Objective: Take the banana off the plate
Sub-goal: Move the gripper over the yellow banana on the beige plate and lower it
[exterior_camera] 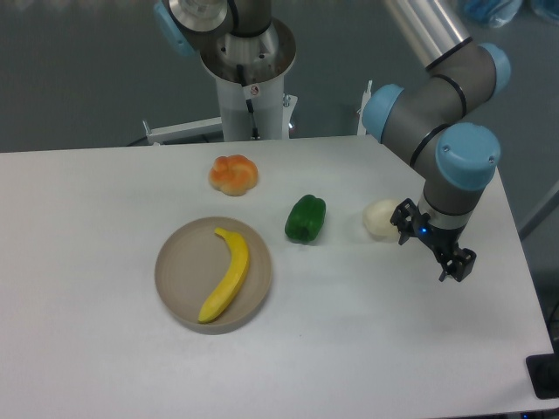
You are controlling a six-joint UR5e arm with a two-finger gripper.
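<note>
A white table (pixel 349 349) fills most of the view, with a dark grey-blue floor or wall behind it and the arm's white mounting column (pixel 251 105) rising at the far edge.

Taking the plate (pixel 179 292) as the landmark: it is a round, beige-tan dish with a low rim, sitting on the left half of the table toward the near side. The banana (pixel 227 275) lies inside it, bright yellow and curved, running diagonally from the plate's far centre down to its near edge, its lower tip close to the rim. Nothing touches the banana but the plate.

Beyond the plate, toward the far edge of the table, sits a round orange-yellow bread roll (pixel 233 175), apart from the rim. To the right of the plate, just past its rim and not touching it, stands a green bell pepper (pixel 305 218). Further right again lies a pale cream fruit (pixel 381 218).

Well to the right of the plate, the arm's grey links and blue joint caps come down from the upper right. The gripper (pixel 458 266) hangs just right of the pale cream fruit, low over the table and angled toward the near right. It holds nothing; whether its black fingers are parted or closed I cannot tell from this angle.
</note>
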